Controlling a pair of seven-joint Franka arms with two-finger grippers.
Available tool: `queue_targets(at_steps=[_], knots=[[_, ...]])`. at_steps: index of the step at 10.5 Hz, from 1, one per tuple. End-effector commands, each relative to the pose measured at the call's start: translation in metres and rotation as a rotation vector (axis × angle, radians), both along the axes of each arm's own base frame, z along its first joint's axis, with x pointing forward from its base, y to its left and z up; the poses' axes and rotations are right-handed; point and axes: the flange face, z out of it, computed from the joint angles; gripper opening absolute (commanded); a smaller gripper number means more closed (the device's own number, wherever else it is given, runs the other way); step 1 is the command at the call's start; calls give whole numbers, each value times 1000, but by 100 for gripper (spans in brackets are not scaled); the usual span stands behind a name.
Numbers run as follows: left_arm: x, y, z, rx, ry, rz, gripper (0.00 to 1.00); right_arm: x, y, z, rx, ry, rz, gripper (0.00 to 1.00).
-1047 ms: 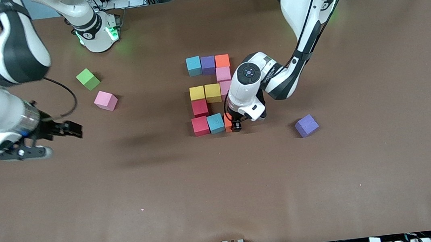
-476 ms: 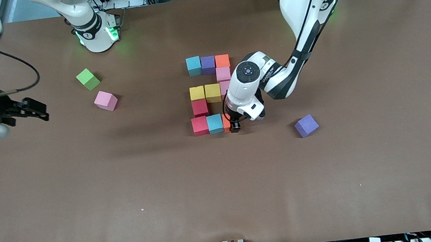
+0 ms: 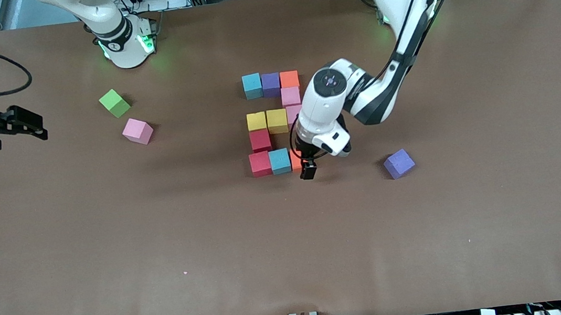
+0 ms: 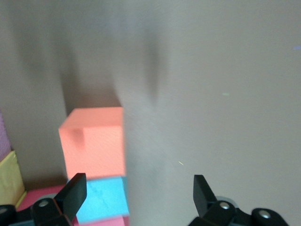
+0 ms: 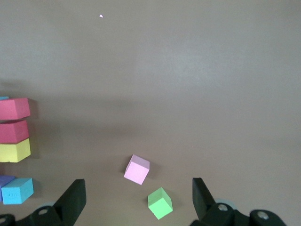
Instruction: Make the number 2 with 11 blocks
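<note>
The number 2 of touching blocks lies mid-table: light blue [image 3: 252,85], purple [image 3: 270,84] and orange [image 3: 289,79] farthest from the camera, two pink [image 3: 290,96], two yellow [image 3: 277,121], a red block [image 3: 260,140], then red [image 3: 260,163], light blue [image 3: 280,160] and orange [image 3: 295,161] [image 4: 94,141]. My left gripper [image 3: 308,170] [image 4: 138,193] hangs open just above that last orange block and the bare table beside it, holding nothing. My right gripper [image 3: 27,124] [image 5: 138,195] is open and empty, waiting at the right arm's end.
A loose pink cube [image 3: 137,131] [image 5: 137,169] and a green cube [image 3: 115,103] [image 5: 160,203] lie toward the right arm's end. A loose purple cube [image 3: 399,163] sits toward the left arm's end, nearer the camera than the digit.
My left gripper opened, let go of the orange block at the digit's near corner and lifted. My right arm pulled back toward its end of the table.
</note>
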Motion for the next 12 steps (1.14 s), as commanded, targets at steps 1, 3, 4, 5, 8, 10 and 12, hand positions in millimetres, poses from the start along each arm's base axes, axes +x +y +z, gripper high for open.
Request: queue_targets(at_steps=[1,3,4,5,8,10,12], knots=[[-2,22,71,47,-40,-88,100,-4,7,19,23,-25,17,100],[1,38,116,114,-69,-250,100,-3,7,19,21,-30,12,100],[6,53,137,150,-98,-340,100,-3,7,19,21,-30,12,100],[13,74,158,202,-107,-449,100,-3,6,19,21,-31,11,100],[58,143,215,302,-54,-655,100,0,-2,18,15,-44,-5,100],[72,193,244,353,-5,-868,100,1,0,18,16,-50,-1,100],[71,241,281,392,-3,-1062,100,1,-1,17,14,-50,-2,100]])
